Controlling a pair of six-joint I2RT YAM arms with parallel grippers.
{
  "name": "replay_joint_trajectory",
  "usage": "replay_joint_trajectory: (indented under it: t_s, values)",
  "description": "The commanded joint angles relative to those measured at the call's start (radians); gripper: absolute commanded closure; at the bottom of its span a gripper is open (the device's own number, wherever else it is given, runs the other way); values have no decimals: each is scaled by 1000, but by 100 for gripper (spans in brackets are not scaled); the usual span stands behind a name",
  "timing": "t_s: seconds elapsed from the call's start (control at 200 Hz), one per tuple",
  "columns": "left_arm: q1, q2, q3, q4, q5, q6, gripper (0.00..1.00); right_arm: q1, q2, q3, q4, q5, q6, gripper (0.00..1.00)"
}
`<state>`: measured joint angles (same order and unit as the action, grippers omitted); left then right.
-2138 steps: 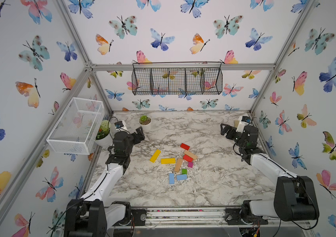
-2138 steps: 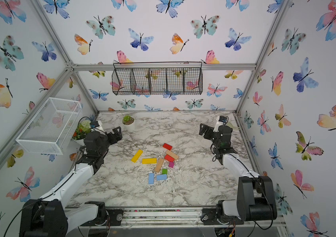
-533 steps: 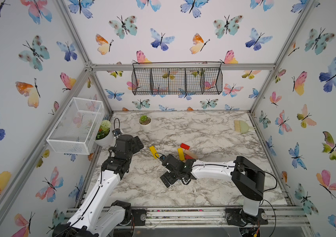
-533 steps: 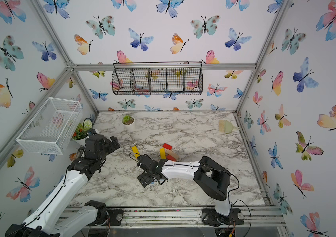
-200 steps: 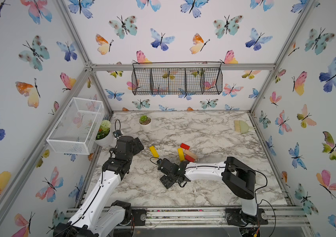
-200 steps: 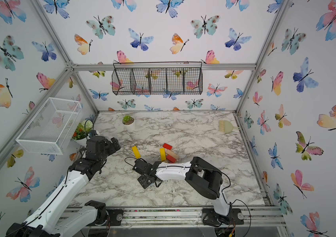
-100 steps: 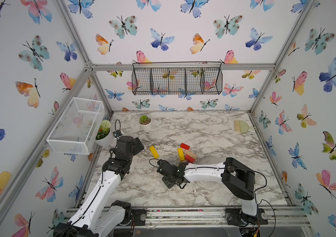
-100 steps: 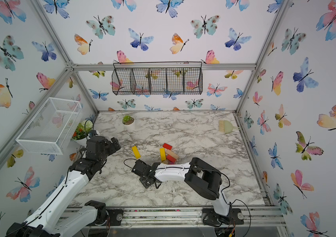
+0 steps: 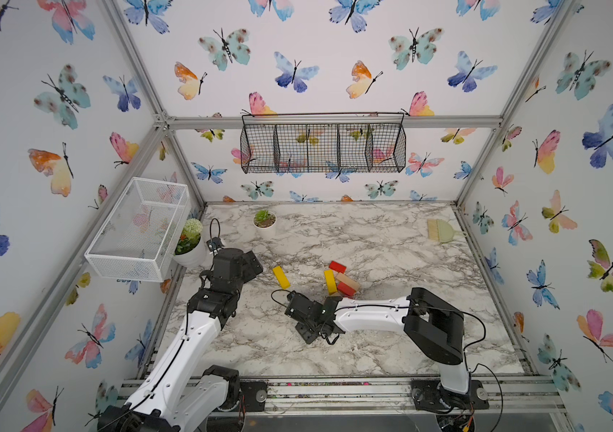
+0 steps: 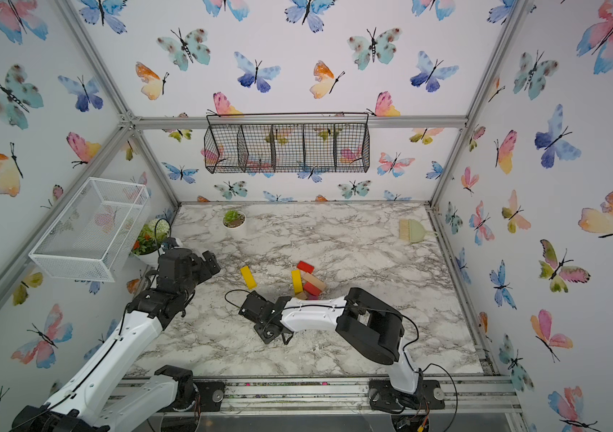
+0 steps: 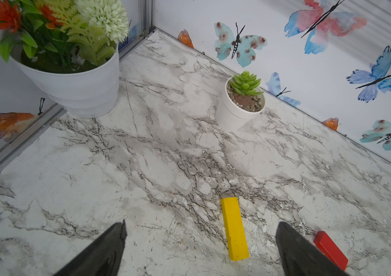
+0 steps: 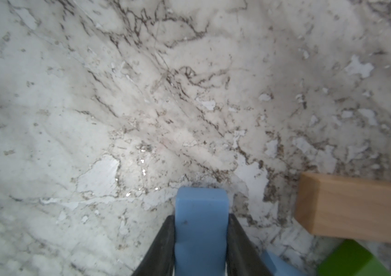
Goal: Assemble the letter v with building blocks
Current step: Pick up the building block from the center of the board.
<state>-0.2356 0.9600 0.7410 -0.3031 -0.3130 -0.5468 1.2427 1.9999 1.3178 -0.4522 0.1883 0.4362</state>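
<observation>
Newly clenched since a second ago: right gripper [image 12: 201,218] fingers [image 12: 163,241] pinching a light-blue short bar [image 12: 201,203], smooth and round-edged, down at the marble counter [image 12: 118,95] near its middle; lifted or resting, unclear. Just beside it, a tan long bar [image 12: 356,210] and green cube [image 12: 352,260]. Right arm [image 9: 368,318] stretched low, reaching toward the robot's left. Left gripper [image 11: 201,223], fingers [image 11: 103,253] spread wide, empty, hovering by a flat-lying yellow long bar [image 11: 234,229].

No readable text or labels

Flower pot [image 9: 189,250], succulent [image 9: 264,221] and brush [image 9: 441,230] rest on table [image 9: 380,247].
</observation>
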Motion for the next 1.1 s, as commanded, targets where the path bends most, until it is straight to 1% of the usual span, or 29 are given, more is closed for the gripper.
replay_joint_trajectory:
  t_s: [0.0, 0.31, 0.506, 0.746, 0.866, 0.891, 0.916, 1.096]
  values:
    - [7, 3, -7, 13, 5, 1, 2, 4, 32, 26, -69, 35, -16, 65]
    - [7, -7, -10, 10, 1, 1, 2, -4, 62, 126, -84, 59, -60, 67]
    - [7, -2, -6, 7, 3, 2, 2, -21, 56, 145, -84, 60, -72, 68]
    - [7, -4, -9, 10, 7, 2, 2, -60, 51, 162, -79, 51, -101, 68]
    - [7, 0, -8, 11, 10, 1, 2, -79, 54, 179, -74, 28, -125, 68]
    - [7, 0, -7, 12, 11, 0, 2, -79, 58, 184, -73, 25, -130, 68]
    - [7, 2, -8, 12, 11, 1, 2, -104, 62, 189, -72, 21, -136, 68]
    - [7, 2, -6, 12, 9, 1, 2, -121, 113, 257, -85, 3, -158, 68]
